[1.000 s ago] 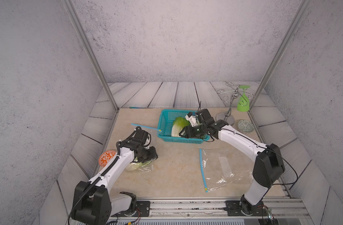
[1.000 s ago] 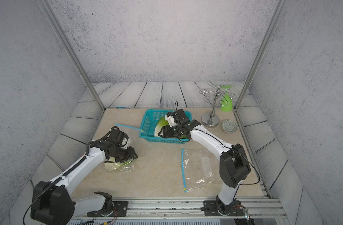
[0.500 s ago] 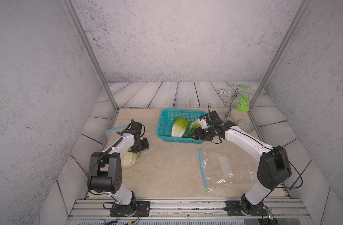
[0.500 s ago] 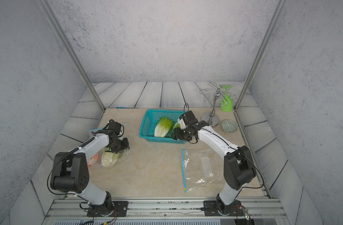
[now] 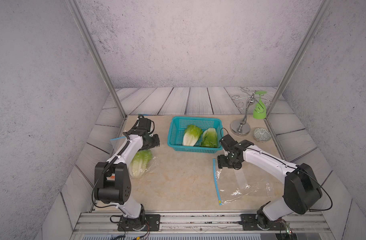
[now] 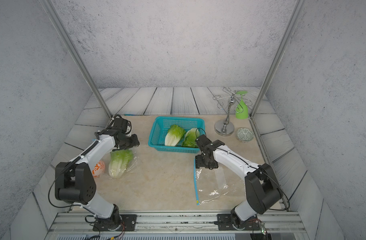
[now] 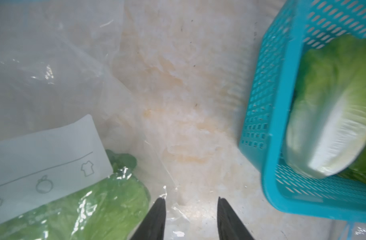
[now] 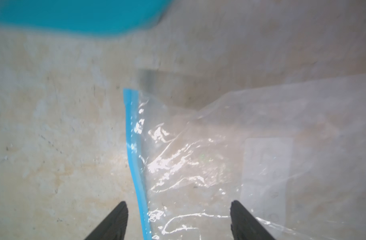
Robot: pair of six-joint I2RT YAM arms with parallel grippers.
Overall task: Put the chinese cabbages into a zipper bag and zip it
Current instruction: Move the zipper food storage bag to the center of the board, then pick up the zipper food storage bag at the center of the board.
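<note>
Right gripper (image 5: 227, 164) is shifted from the teal basket (image 5: 195, 148) to the empty zipper bag (image 5: 242, 185), over its blue zip (image 5: 216, 180), fingers spread, nothing held. Left gripper (image 7: 190, 205) is parted and empty beside 1 bagged cabbage (image 5: 140, 163); 2 cabbages (image 5: 191, 134) are left in the basket. Flat film could be missed or dragged.

Both arms extended forward, elbows bent; the left gripper (image 7: 190, 199) held its jaws partly parted, the right gripper (image 8: 179, 202) wider, each angled downward.
</note>
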